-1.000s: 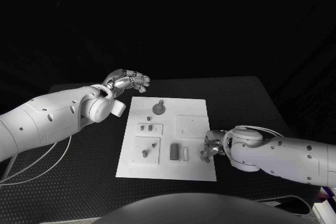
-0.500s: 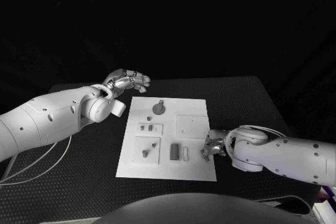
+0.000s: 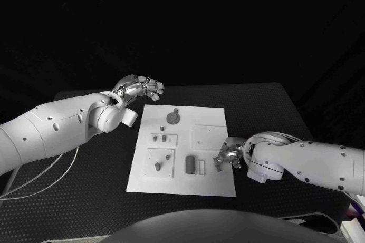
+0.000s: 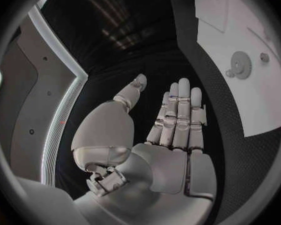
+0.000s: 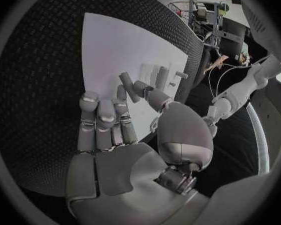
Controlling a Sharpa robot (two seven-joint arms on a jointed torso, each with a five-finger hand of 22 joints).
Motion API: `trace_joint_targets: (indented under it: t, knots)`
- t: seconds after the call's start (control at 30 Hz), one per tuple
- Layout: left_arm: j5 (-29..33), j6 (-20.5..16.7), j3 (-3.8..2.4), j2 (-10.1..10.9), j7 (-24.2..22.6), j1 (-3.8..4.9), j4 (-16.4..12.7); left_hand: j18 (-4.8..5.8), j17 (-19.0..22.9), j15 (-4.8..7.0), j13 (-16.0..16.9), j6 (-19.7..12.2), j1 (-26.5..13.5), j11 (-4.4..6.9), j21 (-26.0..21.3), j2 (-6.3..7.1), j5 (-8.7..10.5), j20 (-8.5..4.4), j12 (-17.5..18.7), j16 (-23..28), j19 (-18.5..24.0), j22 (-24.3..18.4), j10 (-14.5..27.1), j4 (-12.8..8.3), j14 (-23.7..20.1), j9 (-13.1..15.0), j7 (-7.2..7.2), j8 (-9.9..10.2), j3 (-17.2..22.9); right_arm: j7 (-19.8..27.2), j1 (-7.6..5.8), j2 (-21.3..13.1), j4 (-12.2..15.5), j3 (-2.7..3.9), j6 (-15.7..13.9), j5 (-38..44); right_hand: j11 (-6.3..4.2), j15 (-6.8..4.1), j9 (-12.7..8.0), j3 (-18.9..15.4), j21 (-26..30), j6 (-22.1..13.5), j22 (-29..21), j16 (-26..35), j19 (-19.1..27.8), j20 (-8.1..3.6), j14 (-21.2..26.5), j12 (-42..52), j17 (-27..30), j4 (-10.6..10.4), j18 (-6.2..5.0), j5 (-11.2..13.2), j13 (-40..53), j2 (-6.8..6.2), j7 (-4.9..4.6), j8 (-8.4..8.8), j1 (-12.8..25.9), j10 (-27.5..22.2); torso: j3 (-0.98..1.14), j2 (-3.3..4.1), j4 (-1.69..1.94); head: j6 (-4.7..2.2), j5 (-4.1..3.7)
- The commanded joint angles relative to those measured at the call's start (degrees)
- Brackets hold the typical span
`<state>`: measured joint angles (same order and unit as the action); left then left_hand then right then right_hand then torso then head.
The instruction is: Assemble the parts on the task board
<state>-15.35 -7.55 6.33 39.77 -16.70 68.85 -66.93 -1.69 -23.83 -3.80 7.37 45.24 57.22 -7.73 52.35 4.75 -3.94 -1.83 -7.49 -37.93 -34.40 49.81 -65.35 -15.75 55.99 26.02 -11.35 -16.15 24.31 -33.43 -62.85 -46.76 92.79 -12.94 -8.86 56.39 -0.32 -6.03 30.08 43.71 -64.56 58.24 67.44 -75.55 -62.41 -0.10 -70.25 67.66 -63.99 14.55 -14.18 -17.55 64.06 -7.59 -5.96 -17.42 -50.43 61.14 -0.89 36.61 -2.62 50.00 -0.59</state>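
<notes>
The robot's right hand [image 3: 227, 156] hangs over the right edge of the white task board [image 3: 209, 185], fingers partly closed and holding a small dark part; in the right wrist view the fingertips [image 5: 89, 101] point down toward bare board, just short of a dark cylindrical part [image 5: 128, 80] lying on its side. From that hand, the nearest pieces sit at about nine o'clock: the dark cylinder [image 3: 189, 164] and a pale empty slot [image 3: 201, 166] just beside it, in the board's near half. Further out at ten o'clock lie a small square inset with short pegs [image 3: 163, 139], and at eleven o'clock a round disc-shaped part [image 3: 173, 117] near the board's far edge. A raised square plate [image 3: 207, 137] sits at about twelve o'clock from the hand. The left hand [image 3: 141, 87] is held up beyond the board's far left corner, palm flat, fingers extended and close together, carrying nothing. The step looks like carrying the held part to the empty slot beside the cylinder. To do it well, the hand should likely approach low, line the part up with the slot and avoid nudging the neighbouring cylinder; a rolling part could slip away if released off-centre.
</notes>
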Motion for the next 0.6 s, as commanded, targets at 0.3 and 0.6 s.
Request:
trace_joint_targets:
  t: [0.3,0.6]
  knots:
    - [-0.4,0.7,-0.04,-0.1,-0.3,0.11,-0.2,-0.88,-0.1,-0.06,-0.1,-0.2,-0.5,0.01,-0.3,0.21,0.19,0.03,-0.2,0.2,0.2,0.1,0.4,0.3,0.2,-0.1,0.04,-0.4,0.1,-0.9,-0.16,2.2,-1.4,-0.05,-0.6,-12.4,0.09,0.06,-0.3,-1.0,-0.1,0.3,-0.2,-0.1,0.0,0.11,-0.3,-0.3,-0.2,-0.2,-0.82,0.3,0.2,-0.13,-0.05,0.28,1.3,0.1,0.01,0.01,-0.03,0.00,0.03]
    - [-0.6,0.7,-0.04,-0.1,-0.1,0.16,-0.2,-0.88,-0.1,-0.05,-0.1,-0.2,-0.5,0.01,-0.3,0.25,0.18,0.02,-0.2,0.3,0.2,0.1,0.4,0.3,0.2,-0.1,0.06,-0.4,0.1,-1.1,-0.16,3.8,-2.2,-0.09,-0.8,-12.8,0.04,0.01,-0.6,-1.7,-0.3,0.4,-0.4,-0.1,0.2,0.05,-0.3,-0.3,-0.5,-1.1,-0.82,2.3,0.3,-0.34,0.00,0.30,3.2,-0.1,0.03,0.01,0.03,0.00,-0.06]
